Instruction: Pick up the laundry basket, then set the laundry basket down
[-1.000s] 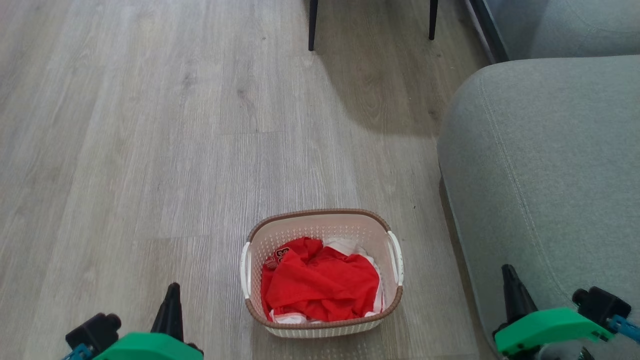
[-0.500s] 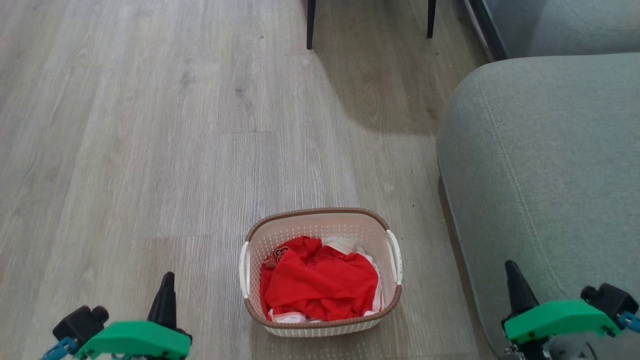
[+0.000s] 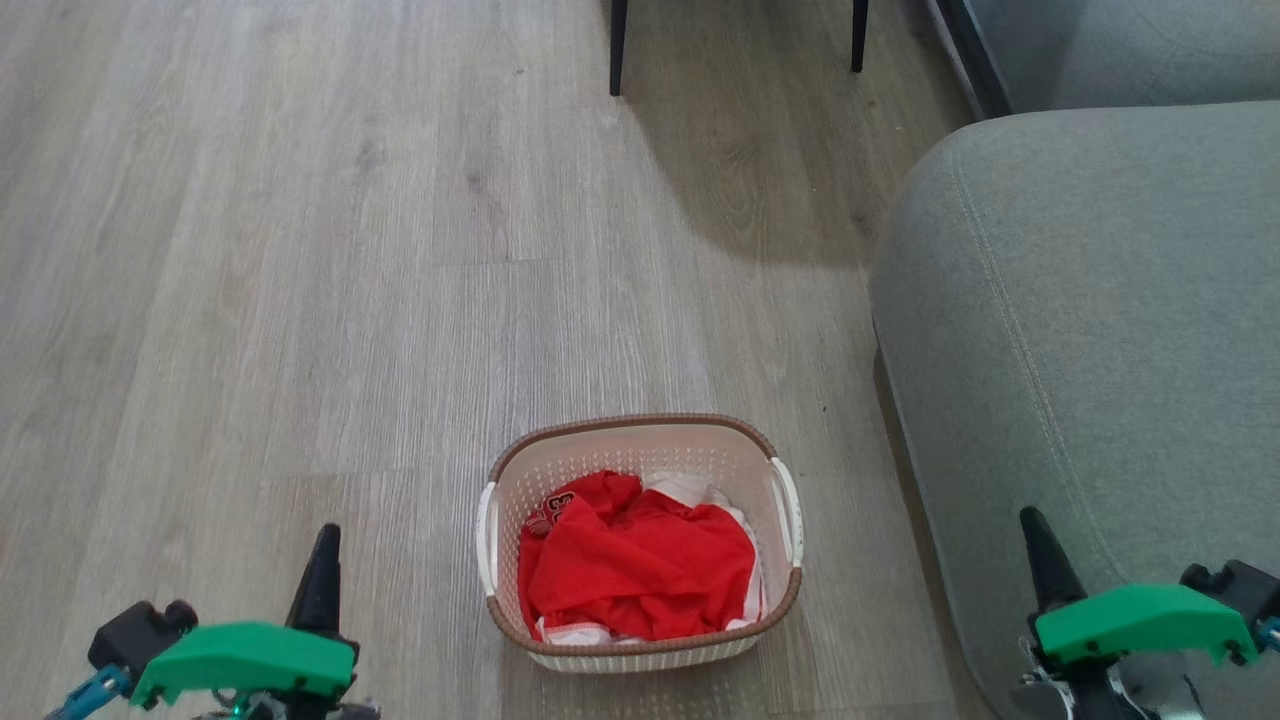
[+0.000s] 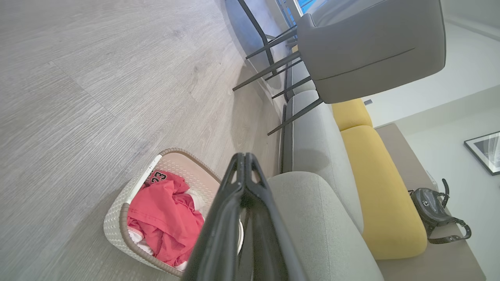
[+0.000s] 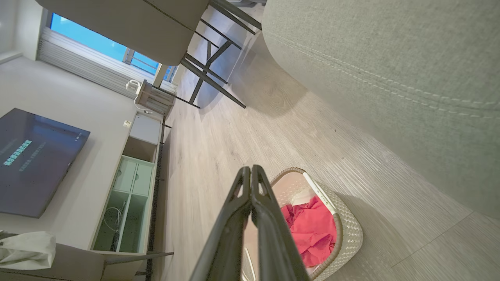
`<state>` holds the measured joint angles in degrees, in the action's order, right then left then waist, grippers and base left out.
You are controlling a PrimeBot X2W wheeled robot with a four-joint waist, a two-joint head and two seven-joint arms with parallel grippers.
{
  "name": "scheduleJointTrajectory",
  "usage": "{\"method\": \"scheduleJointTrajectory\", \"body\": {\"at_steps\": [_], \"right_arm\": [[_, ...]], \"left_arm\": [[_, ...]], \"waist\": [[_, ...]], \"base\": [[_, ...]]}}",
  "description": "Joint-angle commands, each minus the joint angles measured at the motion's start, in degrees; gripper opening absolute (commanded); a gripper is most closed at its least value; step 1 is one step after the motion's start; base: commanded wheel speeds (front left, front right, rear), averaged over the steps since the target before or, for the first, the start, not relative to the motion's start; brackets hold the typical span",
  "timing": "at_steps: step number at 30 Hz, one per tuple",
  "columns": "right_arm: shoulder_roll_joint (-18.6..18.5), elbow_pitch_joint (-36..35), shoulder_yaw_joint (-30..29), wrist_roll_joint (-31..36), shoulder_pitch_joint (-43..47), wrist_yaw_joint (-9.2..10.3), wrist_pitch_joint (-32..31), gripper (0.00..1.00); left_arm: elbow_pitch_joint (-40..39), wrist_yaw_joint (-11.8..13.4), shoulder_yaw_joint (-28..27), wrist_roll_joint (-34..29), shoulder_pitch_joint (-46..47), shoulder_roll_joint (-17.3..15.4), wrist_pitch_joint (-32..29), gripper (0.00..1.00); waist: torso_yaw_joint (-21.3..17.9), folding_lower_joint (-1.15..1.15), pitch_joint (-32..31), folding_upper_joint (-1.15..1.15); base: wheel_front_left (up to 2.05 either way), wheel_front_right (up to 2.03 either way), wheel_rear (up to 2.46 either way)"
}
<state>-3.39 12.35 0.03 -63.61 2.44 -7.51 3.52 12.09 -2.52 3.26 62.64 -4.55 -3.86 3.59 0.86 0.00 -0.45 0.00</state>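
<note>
The laundry basket stands upright on the floor, in the near centre of the scene, with its base flat and its brown rim level. Red and white clothes lie loosely inside and stay below the rim, so the load appears stable. The two white side handles face left and right, one toward each arm. The left gripper is low at the near left and the right gripper low at the near right; both are well apart from the basket and touch nothing. In each wrist view the two dark fingers are pressed together at their tips and carry nothing. This flanking position suits a two-arm hold on the handles. It fits equally an approach to a lift or a withdrawal after a set-down, and the scene does not settle which. The floor is pale grey wood-look plank, smooth and level. A grey sofa stands just right of the basket, which limits clearance for the right arm. Dark chair legs stand at the far end. The left wrist view shows yellow cushions and a dark handbag; the right wrist view shows a television and a pale green cabinet
</note>
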Motion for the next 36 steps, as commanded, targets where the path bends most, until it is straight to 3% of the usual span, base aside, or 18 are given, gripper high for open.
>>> {"method": "scheduleJointTrajectory", "body": {"at_steps": [1, 36], "right_arm": [[-0.97, -1.37, 0.21, -1.97, -3.16, 0.01, -0.56, 0.0], [-1.05, 0.77, -3.16, -22.95, -7.05, 0.02, -6.23, 0.0]], "left_arm": [[-1.4, -0.53, -1.65, 1.97, 3.32, -0.97, -0.49, 0.0], [0.99, -3.81, -5.88, 23.79, 8.65, -0.81, -6.14, 0.0]], "waist": [[-0.03, 0.0, 0.02, 0.0], [-0.64, 0.0, 0.47, 0.0]], "base": [[0.0, 0.0, 0.0], [0.0, 0.0, 0.0]]}}
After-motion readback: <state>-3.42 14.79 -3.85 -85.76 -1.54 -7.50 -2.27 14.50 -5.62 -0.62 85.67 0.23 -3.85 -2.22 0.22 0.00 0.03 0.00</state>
